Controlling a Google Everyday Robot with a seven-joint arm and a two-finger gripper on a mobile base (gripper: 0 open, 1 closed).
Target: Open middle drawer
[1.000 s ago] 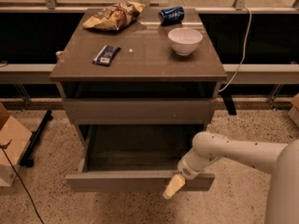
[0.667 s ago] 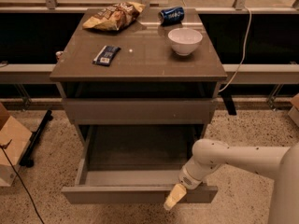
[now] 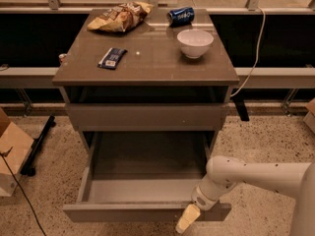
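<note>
Pincer (image 3: pixel 188 219) sits at the right front lip of the flat grey-brown handleless middle drawer (image 3: pixel 128 212); spread or pinching, I cannot tell. That drawer stands well out beneath the grey-brown square desk (image 3: pixel 147 68), so the opening looks nearly done. Next: release and back away.

The middle drawer (image 3: pixel 123 212) is plain grey-brown, like the tabletop (image 3: pixel 157 70) above it. At the drawer's front right edge, the pale cream tool (image 3: pixel 188 219) hangs from a white arm (image 3: pixel 256 176) dotted with dark specks. Above the drawer sit a white bowl (image 3: pixel 195 43), a blue can (image 3: pixel 180 15), a golden-brown chip bag (image 3: pixel 120 16) and a dark blue wrapper (image 3: pixel 112 58) with white print.
</note>
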